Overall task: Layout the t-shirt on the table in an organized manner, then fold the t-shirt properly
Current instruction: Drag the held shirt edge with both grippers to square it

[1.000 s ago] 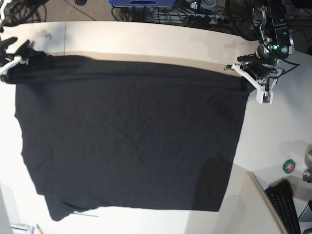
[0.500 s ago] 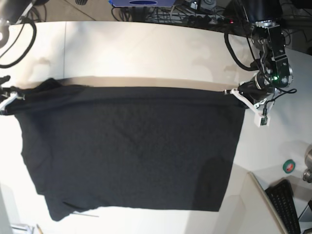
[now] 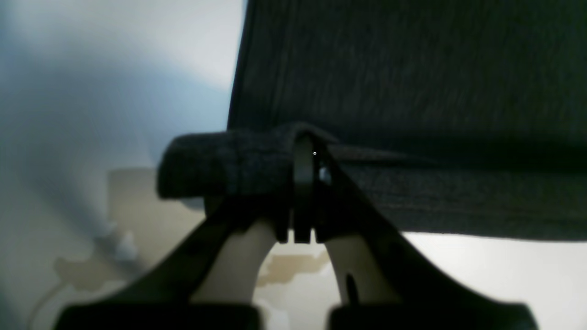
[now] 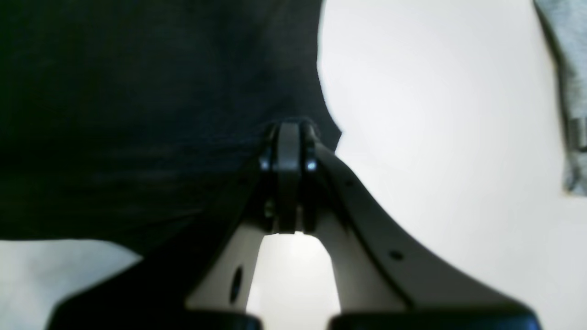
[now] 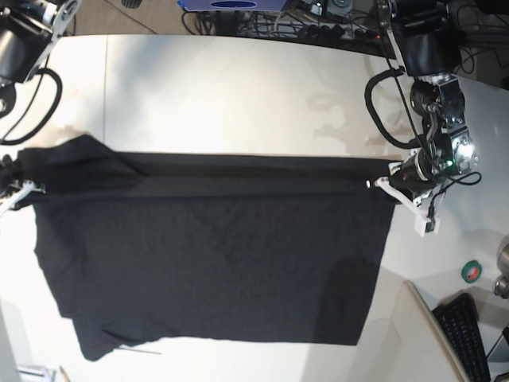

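The black t-shirt (image 5: 215,255) lies spread on the off-white table (image 5: 238,87), plain side up, no print showing. Its far edge is lifted and doubled over into a straight band between my two grippers. My left gripper (image 5: 388,185), at the right in the base view, is shut on the shirt's corner; in the left wrist view its tips (image 3: 303,156) pinch a bunched fold of t-shirt (image 3: 412,91). My right gripper (image 5: 20,191), at the left edge, is shut on the opposite corner; the right wrist view has its tips (image 4: 288,137) clamped on the t-shirt (image 4: 137,91) hem.
A green tape roll (image 5: 472,272), a metal object (image 5: 503,274) and a black keyboard (image 5: 468,338) sit at the near right. Cables and equipment (image 5: 318,12) line the far edge. A grey cloth (image 4: 566,68) shows at the right of the right wrist view.
Both grippers have drawn the shirt's far edge toward the near side, over the shirt's body, baring more table behind it. Both stay shut on the fabric.
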You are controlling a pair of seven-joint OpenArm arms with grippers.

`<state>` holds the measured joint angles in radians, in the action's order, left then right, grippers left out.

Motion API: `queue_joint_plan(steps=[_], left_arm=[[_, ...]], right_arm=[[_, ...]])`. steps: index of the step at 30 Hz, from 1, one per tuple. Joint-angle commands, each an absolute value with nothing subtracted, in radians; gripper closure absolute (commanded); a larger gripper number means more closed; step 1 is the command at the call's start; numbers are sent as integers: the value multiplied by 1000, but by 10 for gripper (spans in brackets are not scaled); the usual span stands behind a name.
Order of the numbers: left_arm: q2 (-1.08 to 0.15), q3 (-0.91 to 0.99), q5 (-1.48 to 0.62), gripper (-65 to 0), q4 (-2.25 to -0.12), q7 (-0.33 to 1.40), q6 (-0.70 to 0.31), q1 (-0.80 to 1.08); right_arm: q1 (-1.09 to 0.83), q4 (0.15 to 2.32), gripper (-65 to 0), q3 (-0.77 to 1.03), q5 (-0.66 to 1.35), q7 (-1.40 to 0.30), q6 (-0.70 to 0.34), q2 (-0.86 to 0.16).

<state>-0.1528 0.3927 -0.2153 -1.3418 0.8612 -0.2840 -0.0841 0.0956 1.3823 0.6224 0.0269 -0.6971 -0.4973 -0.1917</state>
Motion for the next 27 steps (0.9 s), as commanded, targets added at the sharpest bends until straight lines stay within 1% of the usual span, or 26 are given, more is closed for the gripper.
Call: queue_joint_plan(steps=[1,4,9,16,27], left_arm=[[-165,394,-200,0,-1346,842,-280,-119],[-159,380,-107,0,-1296,839,-280,-176],[-160,262,-41,0,-1199,730,-280,-211],[-160,242,-47,0,-1066,707,-280,-280],[-163,243,-45,0,-1027,707,-280,-332]], right_arm=[[130,1385,0,625,22,-670,-499,-209],[174,1320,0,622,-15,-639,-499,-211],[225,1193,0,559,-79,-555,-499,-211],[262,1104,0,558,-82,-501,-495,-213],[288,1070,0,562,-82,-483,-493,-211]])
